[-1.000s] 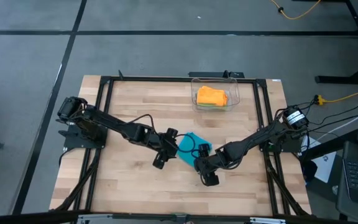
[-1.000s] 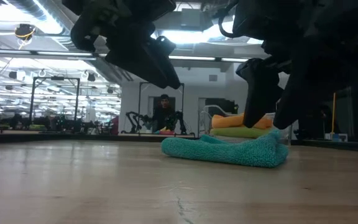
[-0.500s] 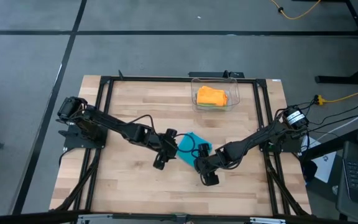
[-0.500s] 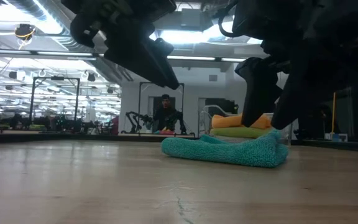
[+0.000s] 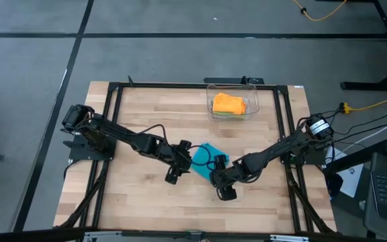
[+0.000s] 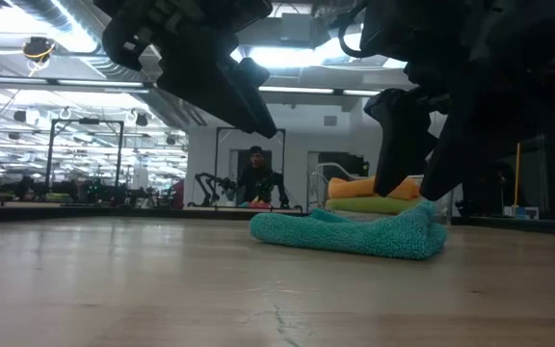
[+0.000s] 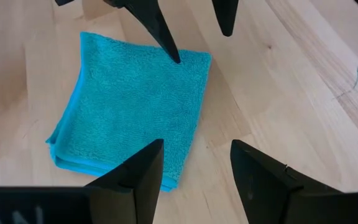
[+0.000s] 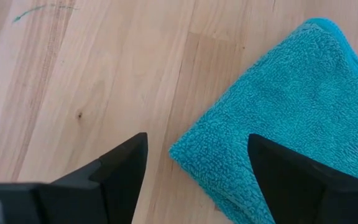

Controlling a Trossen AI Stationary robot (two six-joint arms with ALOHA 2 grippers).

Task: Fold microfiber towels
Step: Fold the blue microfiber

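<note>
- Lying flat on the table (image 5: 133,202), the teal towel (image 5: 208,159) sits toward the middle, on the operator side of the clear bin (image 5: 233,101) and well apart from it.
- It is already folded into a compact, nearly square pad, so it has hardly any long axis; in the high view it sits turned like a diamond, 1 corner aimed toward the bin.
- The left claw (image 5: 175,169) hangs released and empty just beside the towel, on the left arm's side; the towel lies ahead of its fingers, just off their line.
- The right claw (image 5: 224,187) hangs spread wide and empty at the towel's corner farthest from the bin; that corner lies between and ahead of its 2 fingers.
- The right claw looks nearer, with neither touching the cloth, but my guess is either could close on an edge.
- Inside the bin, an orange towel (image 5: 228,103) rests folded on a green one (image 5: 226,115).
</note>
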